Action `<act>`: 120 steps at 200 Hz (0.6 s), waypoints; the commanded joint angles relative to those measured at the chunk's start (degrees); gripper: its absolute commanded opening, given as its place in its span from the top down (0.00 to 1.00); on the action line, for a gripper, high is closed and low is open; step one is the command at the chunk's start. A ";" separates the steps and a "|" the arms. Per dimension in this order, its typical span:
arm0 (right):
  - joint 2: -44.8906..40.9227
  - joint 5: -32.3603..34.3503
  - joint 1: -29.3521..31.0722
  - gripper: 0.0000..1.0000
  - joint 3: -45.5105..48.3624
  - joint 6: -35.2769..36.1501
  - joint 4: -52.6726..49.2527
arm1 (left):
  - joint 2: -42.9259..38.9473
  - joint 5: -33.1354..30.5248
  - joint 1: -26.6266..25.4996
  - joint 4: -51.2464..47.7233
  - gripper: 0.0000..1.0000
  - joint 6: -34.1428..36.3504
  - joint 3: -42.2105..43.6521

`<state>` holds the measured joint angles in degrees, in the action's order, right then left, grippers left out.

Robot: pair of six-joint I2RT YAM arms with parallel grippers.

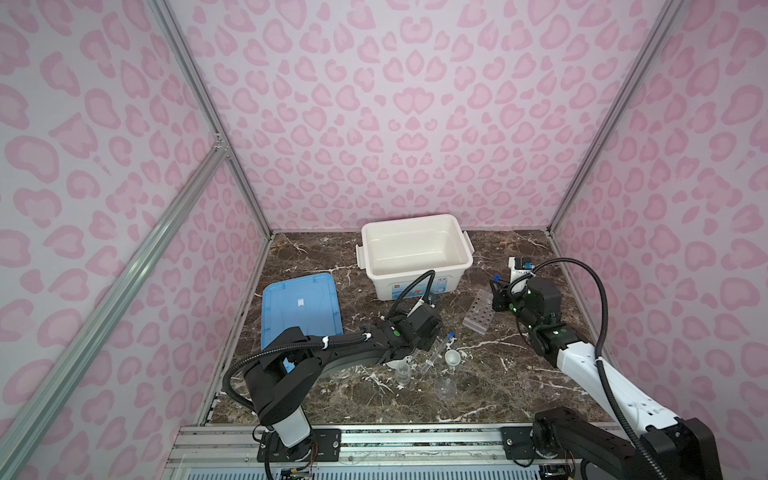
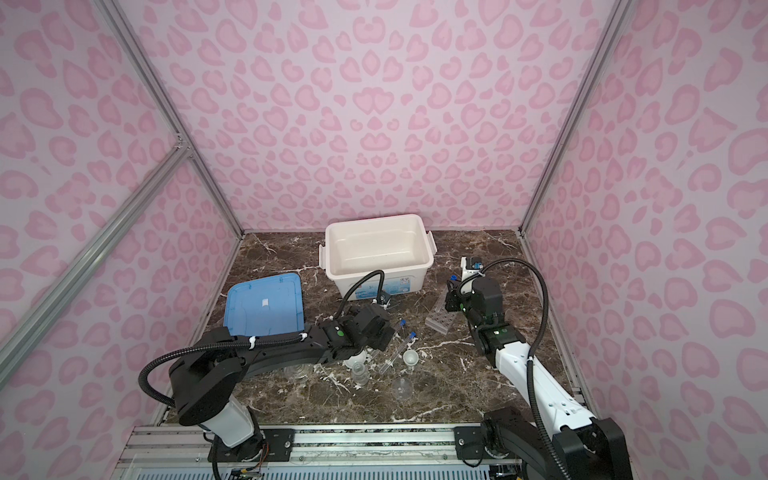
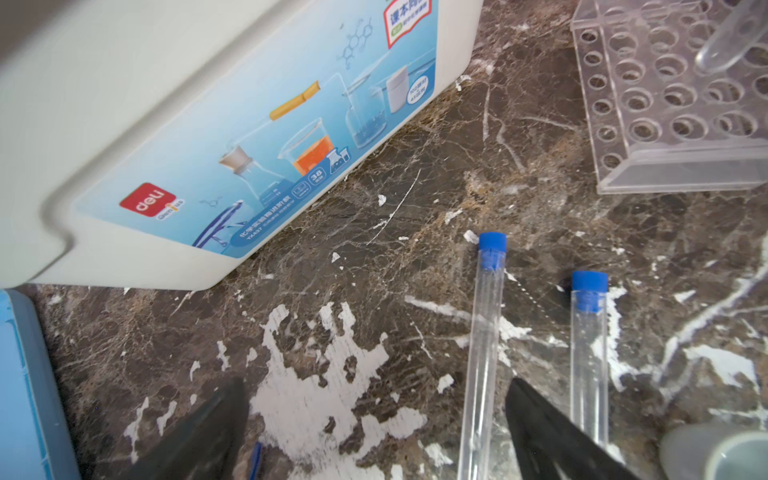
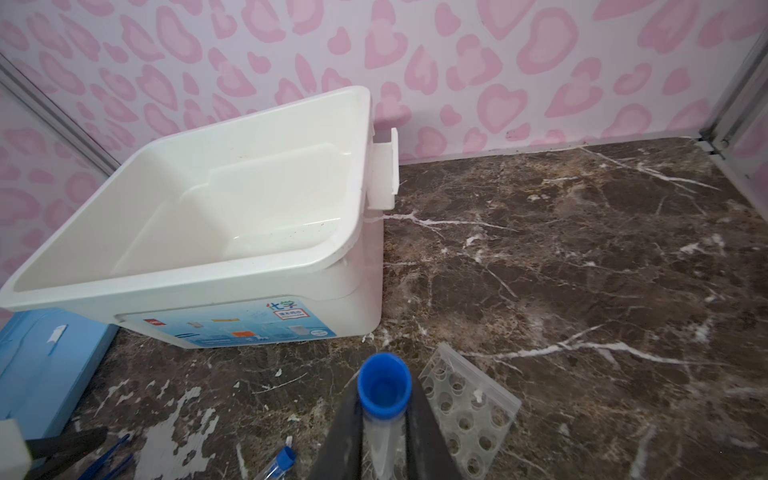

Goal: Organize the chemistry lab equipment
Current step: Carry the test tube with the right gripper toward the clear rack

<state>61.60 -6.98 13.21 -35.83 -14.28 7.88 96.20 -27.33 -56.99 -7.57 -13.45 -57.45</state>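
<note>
My right gripper (image 4: 384, 419) is shut on an upright clear blue-capped test tube (image 4: 383, 388). It hangs just over the clear holed rack (image 4: 469, 415), which also shows in both top views (image 1: 480, 312) (image 2: 441, 319). My left gripper (image 3: 374, 424) stands open low over the marble. One capped tube (image 3: 482, 353) lies between its fingers, close to one finger, and a second tube (image 3: 588, 353) lies just outside. A small white bowl (image 1: 452, 357), a glass beaker (image 1: 402, 372) and a flask (image 1: 445, 388) sit nearby. Dark blue tweezers (image 4: 112, 453) lie by the left gripper.
The large white bin (image 1: 415, 226) stands at the back middle with its open top up. The flat blue lid (image 1: 299, 307) lies to the left beside my left arm. Pink patterned walls and metal rails close in the marble table (image 1: 478, 399).
</note>
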 commanded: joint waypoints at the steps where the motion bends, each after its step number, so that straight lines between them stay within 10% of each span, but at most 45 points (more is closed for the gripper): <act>1: 1.00 4.55 0.20 0.83 0.37 1.90 5.66 | 0.45 -1.07 0.04 -0.36 0.02 -1.00 0.32; 120: 8.76 8.02 2.46 0.84 0.70 6.99 16.49 | 1.27 -0.97 0.04 -0.78 0.02 -2.29 0.85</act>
<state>69.54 0.21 15.33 -35.77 -8.78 20.14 97.23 -27.42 -57.01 -7.88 -15.16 -56.77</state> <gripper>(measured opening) 0.168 0.974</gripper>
